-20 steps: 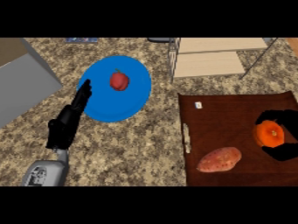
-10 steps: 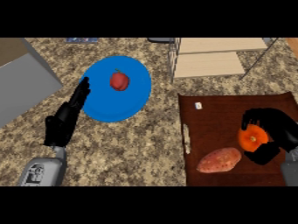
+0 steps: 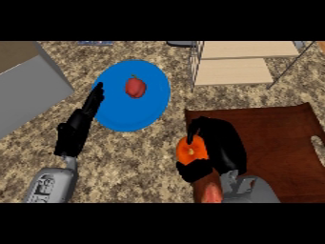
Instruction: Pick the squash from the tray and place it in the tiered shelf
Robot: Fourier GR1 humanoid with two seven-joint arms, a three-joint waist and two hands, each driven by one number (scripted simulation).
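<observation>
My right hand [image 3: 218, 147] is curled round an orange squash [image 3: 192, 151] and holds it over the left edge of the dark brown tray [image 3: 277, 138]. The fingers hide part of the squash. The wooden tiered shelf [image 3: 235, 66] with its wire frame stands at the back, beyond the tray. My left hand [image 3: 80, 124] rests open at the left with straight fingers pointing up, beside the blue plate.
A blue plate [image 3: 133, 107] holds a red pepper [image 3: 135, 87]. A reddish sweet potato [image 3: 211, 193] lies on the tray's front left, partly under my right forearm. A grey box [image 3: 17, 90] stands at the left. The tray has a handle slot [image 3: 321, 151] at its right.
My right hand has carried the squash leftwards from the tray's right side to its left edge. The view has shifted as well. The left hand has stayed still.
</observation>
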